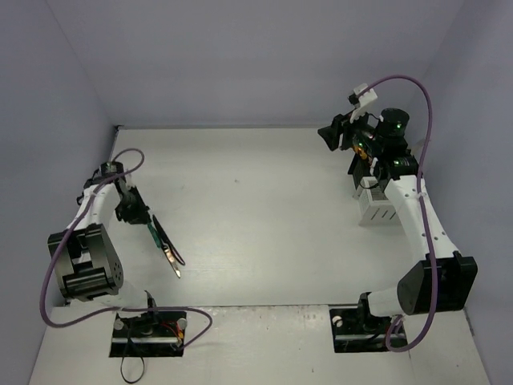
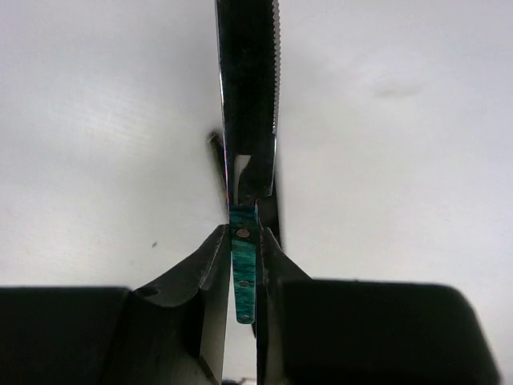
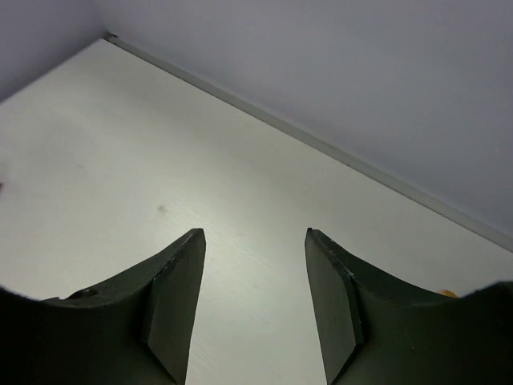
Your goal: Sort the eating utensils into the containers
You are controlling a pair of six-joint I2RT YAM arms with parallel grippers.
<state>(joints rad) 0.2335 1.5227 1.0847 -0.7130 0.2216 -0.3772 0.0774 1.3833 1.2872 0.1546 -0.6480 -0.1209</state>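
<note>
Since the knife [image 2: 248, 120] is the piece of cutlery I can make out best, I start there. Its teal handle sits between the fingers of my left gripper [image 2: 243, 237], which have closed against it on both sides, and the blade runs away from me with its flat side showing, serrations to the right. From above, the knife [image 1: 163, 247] is at the near left of the table [image 1: 256, 216], slanting from my left gripper [image 1: 138, 215] toward the near edge, blade tip nearest. I cannot tell whether it is lifted off the surface or resting on it. A thin dark piece of cutlery lies just beside it. The white bin [image 1: 378, 207] stands well apart from the knife, at the far right, partly behind my right arm. What it holds is hidden, and I cannot make out whether another bin is joined to it. My right gripper [image 1: 330, 135] hangs beyond the bin, near the back wall. In its own view the right gripper [image 3: 255, 237] is about half open with nothing between the fingers, only table and wall ahead. With little other loose cutlery showing, I judge the sorting to be nearly done. What is left is to carry this knife across the table and drop it in its bin, then check that dark piece.
</note>
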